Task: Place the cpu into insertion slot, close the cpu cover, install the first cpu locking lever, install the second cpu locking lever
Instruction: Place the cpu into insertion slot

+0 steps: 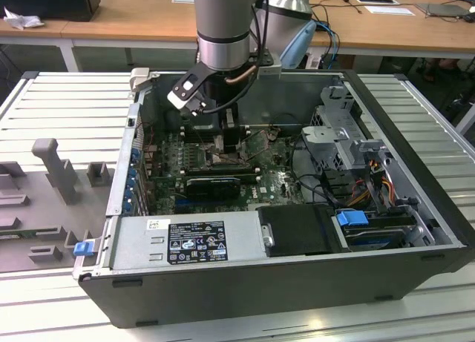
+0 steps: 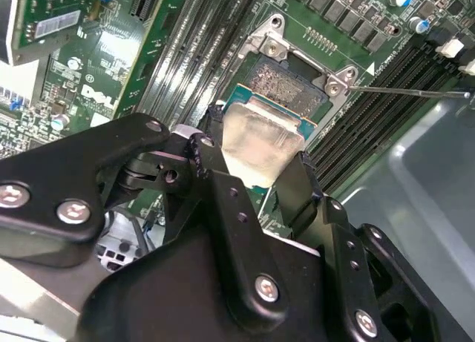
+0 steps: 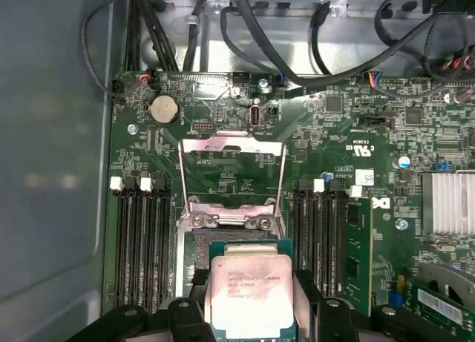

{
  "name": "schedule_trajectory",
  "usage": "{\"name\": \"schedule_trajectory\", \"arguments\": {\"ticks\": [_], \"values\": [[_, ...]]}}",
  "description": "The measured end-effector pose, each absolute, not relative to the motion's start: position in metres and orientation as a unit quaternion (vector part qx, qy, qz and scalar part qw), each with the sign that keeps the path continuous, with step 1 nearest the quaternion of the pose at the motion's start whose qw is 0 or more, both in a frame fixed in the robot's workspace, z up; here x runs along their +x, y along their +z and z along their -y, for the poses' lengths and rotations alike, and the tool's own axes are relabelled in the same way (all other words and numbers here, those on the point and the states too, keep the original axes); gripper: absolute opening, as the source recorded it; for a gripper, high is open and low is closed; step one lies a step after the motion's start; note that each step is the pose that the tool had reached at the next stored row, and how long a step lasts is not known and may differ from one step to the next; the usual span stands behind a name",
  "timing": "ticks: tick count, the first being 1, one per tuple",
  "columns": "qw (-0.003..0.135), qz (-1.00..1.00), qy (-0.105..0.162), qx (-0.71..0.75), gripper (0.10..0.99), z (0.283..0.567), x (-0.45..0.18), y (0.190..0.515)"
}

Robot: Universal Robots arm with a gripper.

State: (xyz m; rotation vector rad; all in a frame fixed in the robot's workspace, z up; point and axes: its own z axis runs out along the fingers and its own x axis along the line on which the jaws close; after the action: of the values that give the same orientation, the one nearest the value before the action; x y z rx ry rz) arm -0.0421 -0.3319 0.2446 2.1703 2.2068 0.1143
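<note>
Claw (image 2: pixel 256 155) grips the print-marked cpu (image 3: pixel 251 294) over the insertion slot (image 2: pixel 286 86).

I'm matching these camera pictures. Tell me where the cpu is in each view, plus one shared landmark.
Exterior view: too small to tell apart; look at the gripper, inside the case.
Second wrist view: cpu clamped in the gripper, at the insertion slot edge.
First wrist view: cpu in the gripper, at the insertion slot edge.
Shared landmark: the insertion slot.
</note>
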Motion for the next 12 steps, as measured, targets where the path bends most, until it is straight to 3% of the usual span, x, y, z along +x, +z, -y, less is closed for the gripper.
{"name": "schedule_trajectory", "arguments": {"ticks": [12], "values": [[0.022, -0.706, 0.037, 0.707, 0.529, 0.3301, -0.0431, 0.2342]]}}
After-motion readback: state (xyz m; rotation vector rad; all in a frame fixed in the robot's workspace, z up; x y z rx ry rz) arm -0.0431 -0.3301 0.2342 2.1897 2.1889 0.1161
